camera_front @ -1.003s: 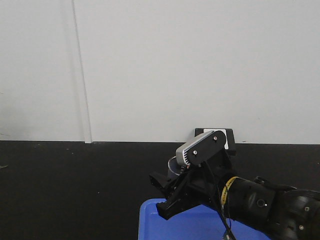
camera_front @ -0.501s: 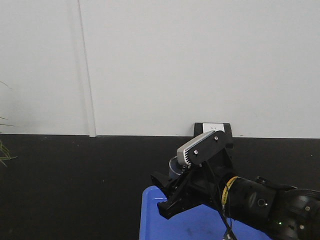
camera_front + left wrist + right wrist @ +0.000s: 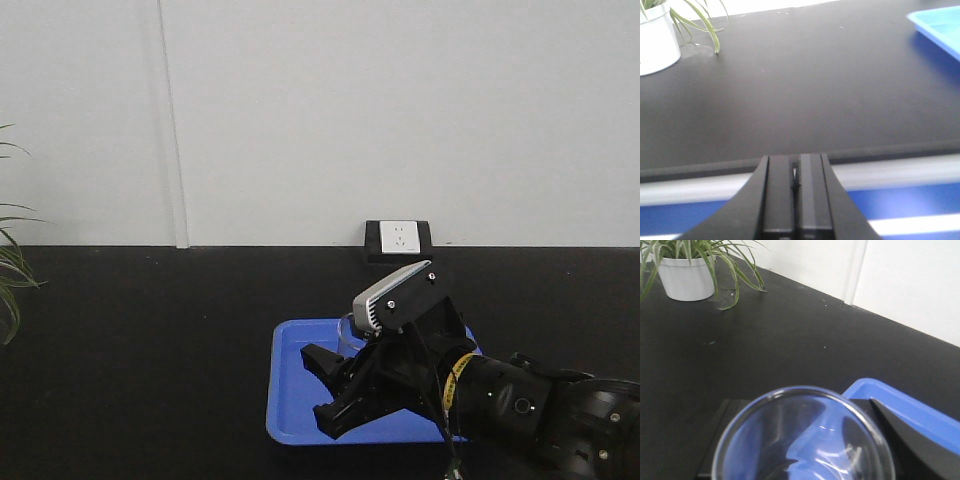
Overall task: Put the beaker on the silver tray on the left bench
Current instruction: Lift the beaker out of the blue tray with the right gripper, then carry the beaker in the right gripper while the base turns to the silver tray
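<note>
My right gripper (image 3: 330,387) is shut on the beaker (image 3: 348,334), a small clear glass cylinder, and holds it high above the worktop, with a bright blue tray (image 3: 292,395) beyond it. In the right wrist view the beaker's round rim (image 3: 805,440) fills the bottom of the frame between the black fingers (image 3: 722,435) of my right gripper (image 3: 801,401). My left gripper (image 3: 796,172) is shut and empty, hovering at the front edge of a black worktop (image 3: 790,90). The silver tray and the left bench are out of view.
A potted plant in a white pot (image 3: 687,277) stands at the far left of the worktop, also in the left wrist view (image 3: 657,37); its leaves (image 3: 10,270) show in the front view. A wall socket (image 3: 398,240) sits behind the tray. Blue drawer fronts (image 3: 920,200) lie below the bench edge.
The front view has shifted: the worktop, blue tray and socket now sit higher, with the whole tray showing and plant leaves at left. My right gripper still holds the beaker.
</note>
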